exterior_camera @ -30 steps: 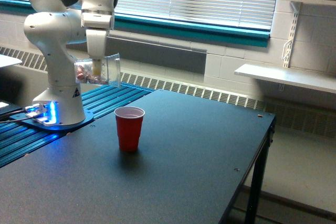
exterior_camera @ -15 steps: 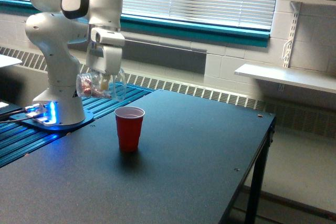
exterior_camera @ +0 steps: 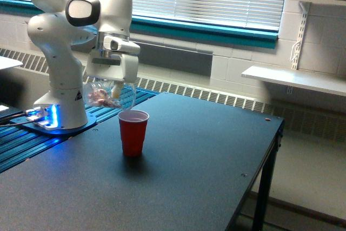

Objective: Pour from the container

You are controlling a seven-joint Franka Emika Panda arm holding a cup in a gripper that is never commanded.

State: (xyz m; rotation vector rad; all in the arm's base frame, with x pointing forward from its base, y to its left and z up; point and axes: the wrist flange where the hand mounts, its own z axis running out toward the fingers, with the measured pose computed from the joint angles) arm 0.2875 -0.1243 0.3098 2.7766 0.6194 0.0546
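While tipped on its side above and to the exterior view's left of the red cup (exterior_camera: 133,132), clear container (exterior_camera: 110,95) with reddish and white pieces, clamped in gripper (exterior_camera: 113,86). Black table (exterior_camera: 178,171) beneath cup. Triangular label on arm base (exterior_camera: 77,95), unreadable.

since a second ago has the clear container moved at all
Yes. The clear container has dropped lower and shifted toward the exterior view's right, closing on the stationary red cup, and rotated.
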